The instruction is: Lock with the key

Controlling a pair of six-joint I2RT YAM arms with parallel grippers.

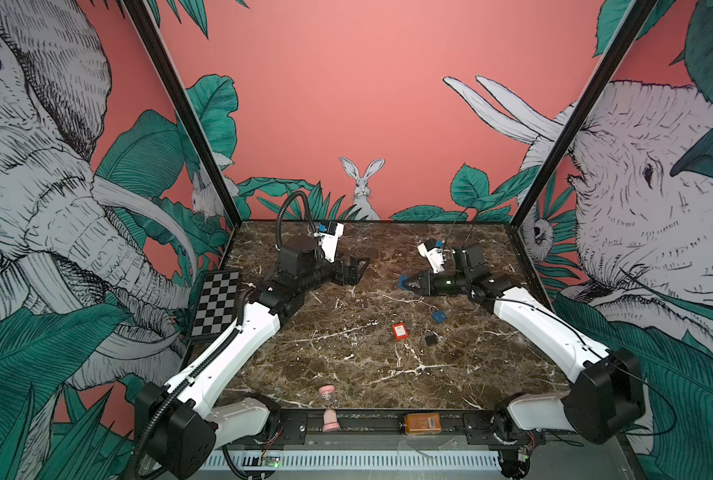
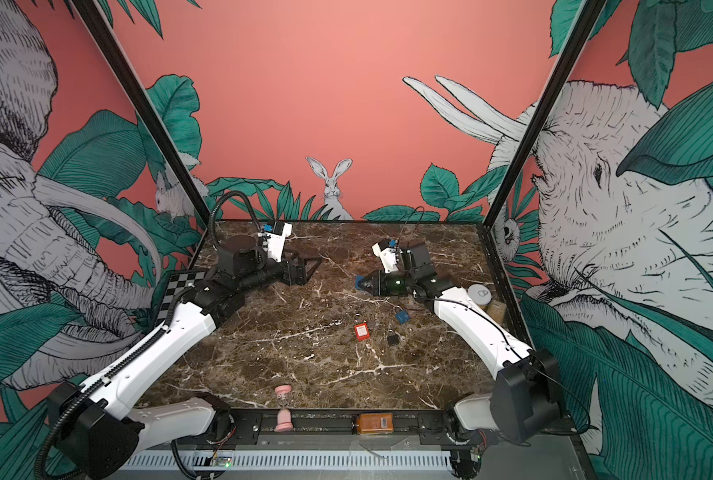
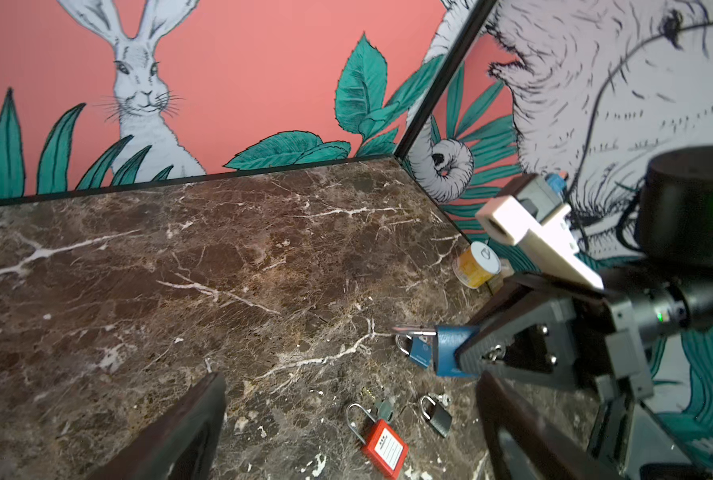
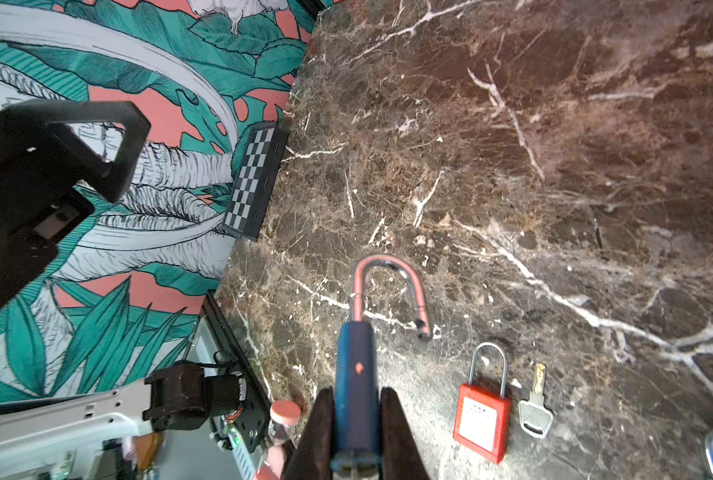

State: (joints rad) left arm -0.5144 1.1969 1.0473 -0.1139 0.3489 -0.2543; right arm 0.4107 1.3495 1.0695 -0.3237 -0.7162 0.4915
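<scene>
Reaching toward the middle, the right gripper (image 1: 408, 284) pinched the blue padlock (image 4: 356, 374) by its body, shackle open, while the left gripper (image 1: 361, 272) faced it nearby, jaws wide and empty.

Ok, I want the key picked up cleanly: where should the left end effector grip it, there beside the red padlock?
Probably the key's broad grey head, from straight above: it lies flat on the table, blade thin, red padlock close alongside.

Checkerboard (image 1: 216, 303) sits far left; pink hourglass (image 1: 329, 417) stands upright, front.
</scene>
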